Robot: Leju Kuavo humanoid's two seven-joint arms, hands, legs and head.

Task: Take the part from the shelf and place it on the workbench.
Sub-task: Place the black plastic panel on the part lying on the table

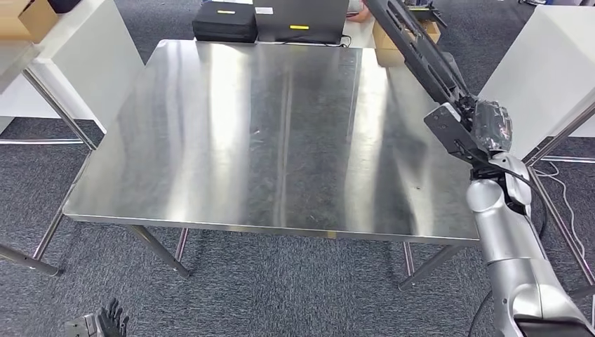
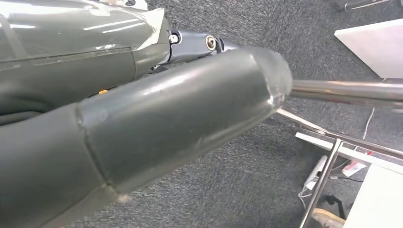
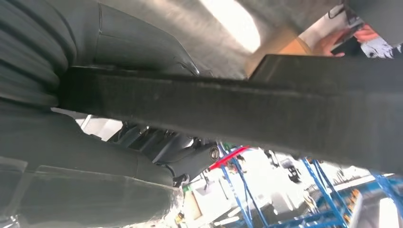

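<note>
right hand (image 1: 490, 126) gripping the part (image 1: 415, 43), long, dark and bar-like, angled above the workbench (image 1: 266, 140). left hand (image 1: 105, 323) low by the floor, pose unclear. bare steel top over grey carpet (image 1: 281, 288).

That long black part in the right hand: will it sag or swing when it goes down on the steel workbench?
Probably stiff: the long black part runs straight from the right hand with no visible sag. Held near one end, it likely levers hard against the grip. It could skid on the polished workbench.
</note>
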